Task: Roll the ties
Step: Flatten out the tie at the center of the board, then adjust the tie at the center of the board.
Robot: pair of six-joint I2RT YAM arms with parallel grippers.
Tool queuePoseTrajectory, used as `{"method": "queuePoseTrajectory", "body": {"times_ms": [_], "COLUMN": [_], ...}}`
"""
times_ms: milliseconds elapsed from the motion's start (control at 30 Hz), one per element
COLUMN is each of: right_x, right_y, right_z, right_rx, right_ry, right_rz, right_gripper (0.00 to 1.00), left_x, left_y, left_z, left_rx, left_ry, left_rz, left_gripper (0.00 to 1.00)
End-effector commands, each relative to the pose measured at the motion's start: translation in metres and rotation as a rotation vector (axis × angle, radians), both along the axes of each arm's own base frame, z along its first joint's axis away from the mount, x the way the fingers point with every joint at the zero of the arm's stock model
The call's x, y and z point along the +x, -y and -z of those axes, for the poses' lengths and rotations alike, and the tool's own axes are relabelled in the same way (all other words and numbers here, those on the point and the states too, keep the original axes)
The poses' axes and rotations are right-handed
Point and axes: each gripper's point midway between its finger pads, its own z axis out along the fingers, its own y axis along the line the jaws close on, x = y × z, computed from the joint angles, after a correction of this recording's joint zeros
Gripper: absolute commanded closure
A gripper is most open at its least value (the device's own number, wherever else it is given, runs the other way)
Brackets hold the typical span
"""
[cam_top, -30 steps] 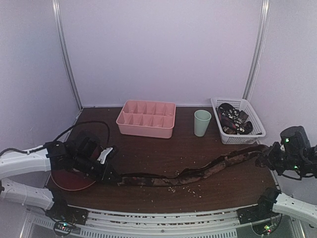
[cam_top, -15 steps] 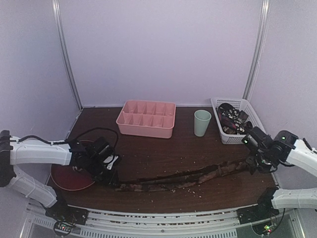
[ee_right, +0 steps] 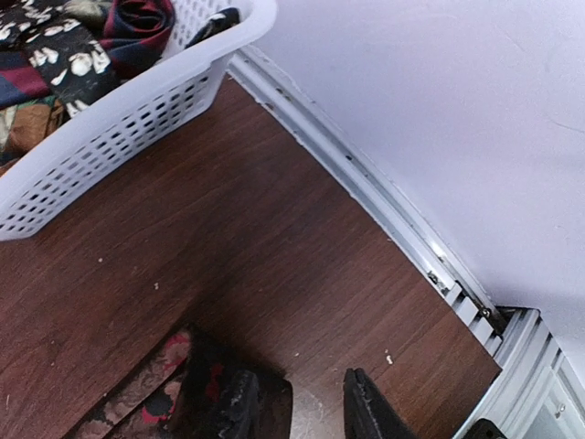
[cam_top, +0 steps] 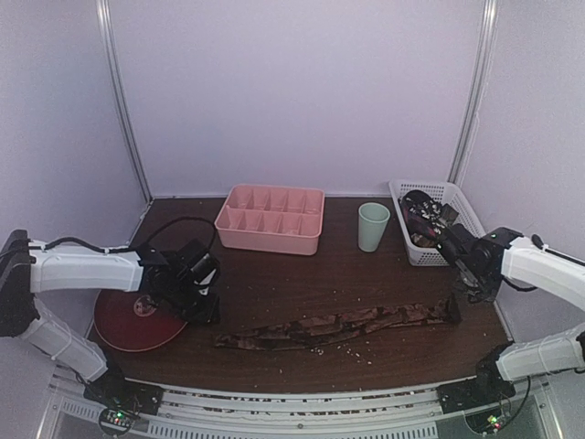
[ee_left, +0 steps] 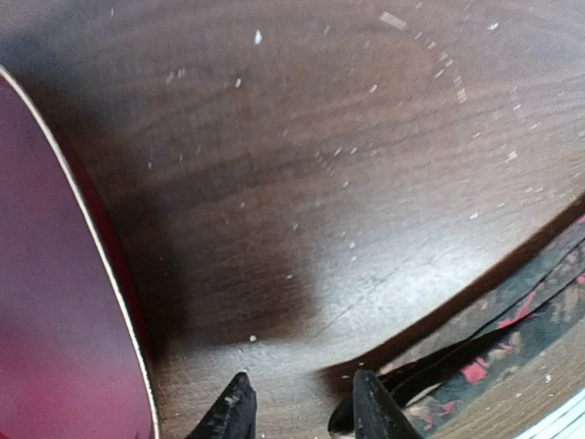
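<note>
Top view: we see one tie (cam_top: 338, 325) flat on the counter (cam_top: 302, 274), stretched between the left claw (cam_top: 206, 302) and right claw (cam_top: 471, 283); other ties (cam_top: 428, 224) fill the basket (cam_top: 448, 254).
Left wrist: claw released, tie end just beside one finger.
Right wrist: claw released, tie end perhaps touching one finger.

Dim purplish light; wrist views soft, perhaps motion-blurred

Tie (cam_top: 338, 325) flat on table (cam_top: 302, 274), one end just beside left gripper (ee_left: 302, 407), other beside right gripper (ee_right: 297, 402). Plate (ee_left: 55, 302) left of left gripper; basket (ee_right: 119, 119) ahead-left of right gripper.
</note>
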Motion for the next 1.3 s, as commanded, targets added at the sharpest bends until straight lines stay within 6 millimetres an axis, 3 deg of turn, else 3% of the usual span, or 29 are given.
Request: {"method": "queuePoseTrajectory", "body": {"times_ms": [0, 133, 200, 300, 467, 567, 700, 800, 1000, 1133, 1267], "right_x": [0.011, 0.014, 0.016, 0.009, -0.002, -0.005, -0.009, -0.014, 0.0, 0.019, 0.026], "right_y": [-0.032, -0.079, -0.106, -0.133, -0.153, -0.13, -0.065, -0.025, -0.012, -0.037, -0.061], "right_z": [-0.003, -0.012, -0.012, 0.0, 0.038, 0.05, 0.043, 0.047, 0.036, 0.033, 0.028], "right_rx": [0.144, 0.333, 0.459, 0.536, 0.449, 0.307, 0.037, -0.012, 0.014, 0.089, 0.137], "right_ry": [0.017, 0.105, 0.169, 0.175, 0.035, -0.028, -0.061, -0.096, 0.078, 0.074, 0.075], "right_rz": [-0.139, -0.309, -0.377, -0.428, -0.466, -0.381, -0.216, -0.092, -0.005, -0.094, -0.171], "right_gripper": [0.68, 0.75, 0.86, 1.0, 1.0, 1.0, 1.0, 1.0, 0.96, 0.84, 0.8], "left_x": [0.019, 0.004, -0.002, -0.004, -0.01, -0.007, 0.004, 0.006, 0.014, 0.028, 0.03], "left_y": [0.028, 0.067, 0.077, 0.079, 0.084, 0.077, 0.057, 0.057, 0.061, 0.051, 0.044], "left_z": [-0.038, -0.05, -0.046, -0.032, -0.016, -0.005, 0.017, 0.022, 0.014, -0.006, -0.024], "left_rx": [-0.149, -0.371, -0.434, -0.44, -0.463, -0.427, -0.315, -0.295, -0.29, -0.221, -0.204], "left_ry": [0.118, 0.083, 0.057, 0.036, 0.0, 0.01, 0.064, 0.059, 0.081, 0.161, 0.206], "left_rz": [0.051, 0.179, 0.213, 0.211, 0.223, 0.202, 0.137, 0.15, 0.15, 0.103, 0.093], "left_gripper": [0.65, 0.66, 0.68, 0.7, 0.71, 0.72, 0.74, 0.75, 0.75, 0.73, 0.7]}}
